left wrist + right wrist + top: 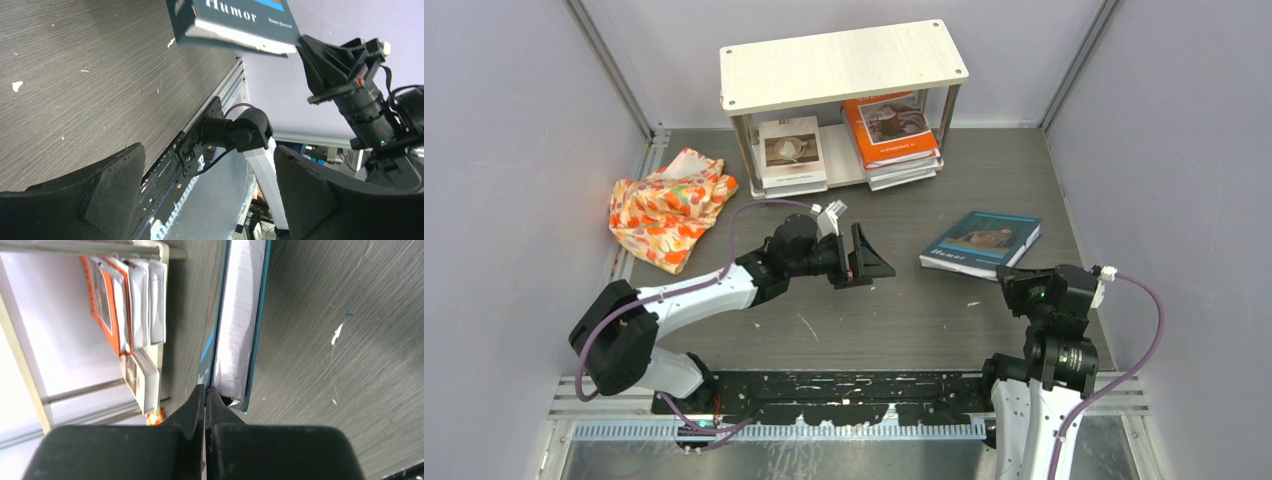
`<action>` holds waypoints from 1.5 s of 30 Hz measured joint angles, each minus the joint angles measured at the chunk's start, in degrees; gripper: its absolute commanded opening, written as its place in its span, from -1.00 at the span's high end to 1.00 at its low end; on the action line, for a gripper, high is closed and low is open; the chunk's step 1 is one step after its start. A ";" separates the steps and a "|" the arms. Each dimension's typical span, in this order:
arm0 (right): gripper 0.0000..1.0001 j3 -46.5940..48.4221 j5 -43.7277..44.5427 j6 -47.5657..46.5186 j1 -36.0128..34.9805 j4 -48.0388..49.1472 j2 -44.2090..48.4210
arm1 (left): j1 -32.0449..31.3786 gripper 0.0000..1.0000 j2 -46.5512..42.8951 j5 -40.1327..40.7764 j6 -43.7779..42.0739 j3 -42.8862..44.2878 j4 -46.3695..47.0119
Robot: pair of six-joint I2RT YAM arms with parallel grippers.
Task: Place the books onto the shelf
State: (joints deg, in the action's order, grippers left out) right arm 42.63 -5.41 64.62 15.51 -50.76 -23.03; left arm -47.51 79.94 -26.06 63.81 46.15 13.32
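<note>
Top external view, entries by size.

- Worktop [894,330]: dark grey wood-grain surface filling the middle of the frame, with pale walls on three sides.
- Shelf [844,62]: two-tier rack of pale boards on thin metal legs, at upper centre against the back wall. Its lower board carries books.
- Left arm [674,300]: reaches from the lower left toward the centre.
- Right arm [1054,350]: stands at the lower right, folded close above its base.
- Cloth [669,208]: orange-and-white floral, crumpled, at centre left beside the shelf.
- Teal book [980,243]: titled "Humor", held above the worktop by the right pincer, right of centre, well apart from the shelf and not yet shelved.
- Orange book [890,127]: tops a stack of paler books on the right half of the lower board.
- Beige book [791,150]: coffee-cup cover, lying flat on the left half of the lower board.
- Left pincer [871,257]: fingers spread wide apart over the middle of the worktop. In the left wrist view the gap between them frames only the worktop edge and the right arm's base.
- Right pincer [205,390]: fingers pressed flat together. In the right wrist view the tips touch the teal book's near corner, where the cover meets the pages.
</note>
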 measured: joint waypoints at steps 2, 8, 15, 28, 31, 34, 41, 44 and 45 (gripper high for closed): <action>0.98 1.51 -1.79 -0.02 0.00 -2.75 0.79 | -0.42 -0.99 1.05 0.70 1.09 0.00 1.42; 0.98 5.70 -6.21 -0.04 0.00 -7.91 1.46 | -2.43 -0.99 5.66 3.43 5.03 0.02 4.85; 0.98 7.37 -10.21 -0.02 0.00 -10.69 2.16 | -3.98 -0.99 9.49 6.56 9.09 0.17 6.32; 0.98 7.41 -14.21 -0.68 0.00 -12.63 3.04 | -4.00 -0.99 15.39 9.84 19.56 2.03 14.05; 0.98 7.41 -14.88 -1.07 0.00 -12.90 3.41 | -4.00 -0.99 15.54 10.19 22.03 2.03 16.41; 0.98 7.23 -15.56 -1.22 0.00 -13.03 3.87 | -4.00 -0.99 15.54 10.27 23.98 2.03 18.43; 0.98 6.29 -16.83 -0.72 0.00 -12.33 4.42 | -4.02 -0.99 15.72 9.57 26.62 2.03 21.11; 0.98 6.29 -17.29 -0.20 0.00 -11.34 4.42 | -4.02 -0.99 16.87 9.05 27.76 2.01 23.08; 0.98 6.29 -17.66 -0.09 0.00 -10.91 4.39 | -4.02 -0.99 17.46 8.79 28.17 2.01 23.76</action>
State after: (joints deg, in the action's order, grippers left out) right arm 48.93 -23.07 64.53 15.51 -61.67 -18.63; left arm -51.53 97.41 -17.28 91.98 48.16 37.08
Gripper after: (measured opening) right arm 0.033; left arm 0.994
